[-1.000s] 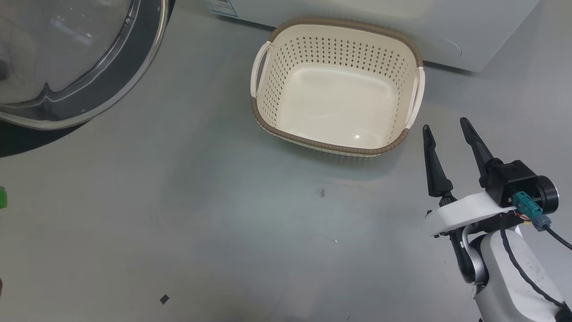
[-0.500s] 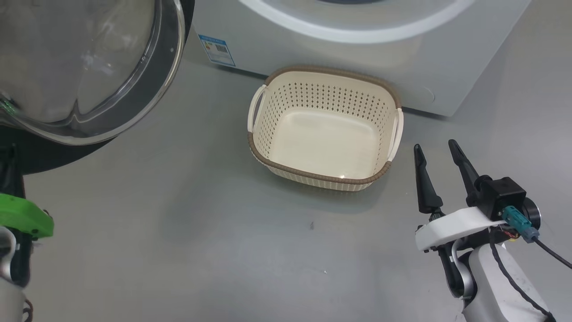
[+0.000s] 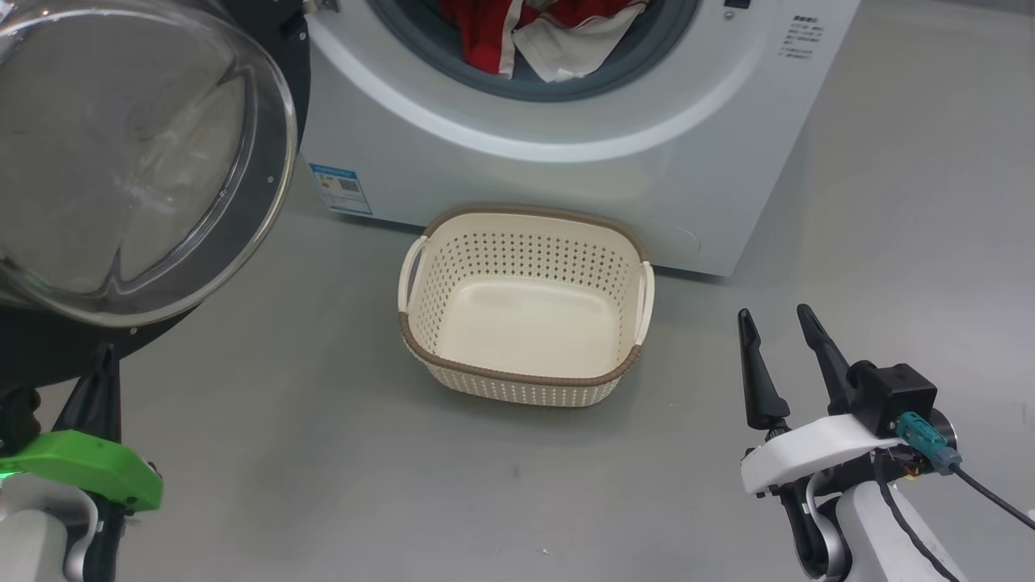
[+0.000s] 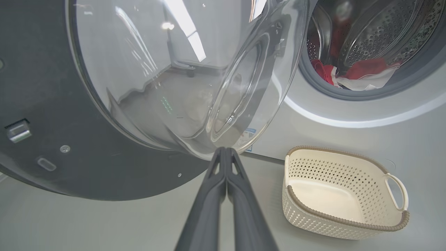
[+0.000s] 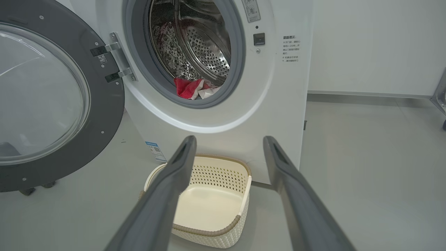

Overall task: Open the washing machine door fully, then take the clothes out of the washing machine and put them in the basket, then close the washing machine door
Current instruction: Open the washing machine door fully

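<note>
My left claw: fingers pressed flat together with nothing between them. The tips point up at the lower edge of the door's glass bowl and sit very near it. I cannot tell whether they touch it.
Left wrist: a bright green bracket sits on it, low at my left in the head view.
My right claw: fingers spread wide and gripping nothing. It hangs over the grey floor to the right of the basket, apart from it.
The basket: stands upright on the floor, just in front of the washing machine and below its opening. Its plain cream bottom shows.
The washing machine door: swung open to my left on two metal hinges, with the clear bowl bulging out from the black frame.
The washing machine: a white box straight ahead, its grey-rimmed round opening uncovered.
The clothes: inside the drum, heaped at the bottom front. They are red with white, and one white fold lies over the grey rim.
Blue label: low on the machine's front, left of the basket.
Printed text: upper right of the machine's front, too small to read.
</note>
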Available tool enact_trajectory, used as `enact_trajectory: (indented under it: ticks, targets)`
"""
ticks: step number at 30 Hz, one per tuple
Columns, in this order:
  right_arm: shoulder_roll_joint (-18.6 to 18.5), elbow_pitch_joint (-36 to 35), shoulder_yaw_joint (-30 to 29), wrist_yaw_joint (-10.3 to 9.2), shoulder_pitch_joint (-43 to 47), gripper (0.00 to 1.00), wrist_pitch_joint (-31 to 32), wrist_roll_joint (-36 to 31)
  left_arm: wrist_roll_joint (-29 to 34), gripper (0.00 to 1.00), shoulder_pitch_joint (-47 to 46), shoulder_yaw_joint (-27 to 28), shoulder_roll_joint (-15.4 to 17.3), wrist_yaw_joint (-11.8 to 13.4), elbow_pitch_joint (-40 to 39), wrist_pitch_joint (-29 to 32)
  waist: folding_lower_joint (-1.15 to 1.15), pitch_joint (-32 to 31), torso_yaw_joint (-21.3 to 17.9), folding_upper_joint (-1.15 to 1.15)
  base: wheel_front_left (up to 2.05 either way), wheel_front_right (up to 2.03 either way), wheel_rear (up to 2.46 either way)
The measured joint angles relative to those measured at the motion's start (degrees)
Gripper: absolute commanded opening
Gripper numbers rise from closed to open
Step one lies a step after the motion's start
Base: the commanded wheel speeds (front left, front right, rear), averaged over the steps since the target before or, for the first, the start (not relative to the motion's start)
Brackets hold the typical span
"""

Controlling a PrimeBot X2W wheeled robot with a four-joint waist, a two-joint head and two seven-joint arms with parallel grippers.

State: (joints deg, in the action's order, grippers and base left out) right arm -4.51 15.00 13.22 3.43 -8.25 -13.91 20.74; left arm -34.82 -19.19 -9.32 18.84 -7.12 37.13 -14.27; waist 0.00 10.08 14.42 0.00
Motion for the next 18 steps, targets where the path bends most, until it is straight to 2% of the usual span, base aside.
enact_trajectory:
  ticks: [8, 18]
  targets:
    - [0.29, -0.35, 0.26, 0.02, 0.6, 1.0, -0.01, 0.25, 0.07, 0.0, 3.83, -0.94, -0.25, 0.0, -5.78, -0.01, 0.0, -2.73, -4.97, 0.0, 0.0, 0.0, 0.0]
    - [0.48, -1.69, -0.64, 0.0, 1.72, 1.0, -0.03, 0.44, 0.71, 0.0, 6.88, -0.59, -2.25, -0.01, -13.63, -0.11, 0.0, -4.04, -10.04, 0.0, 0.0, 0.0, 0.0]
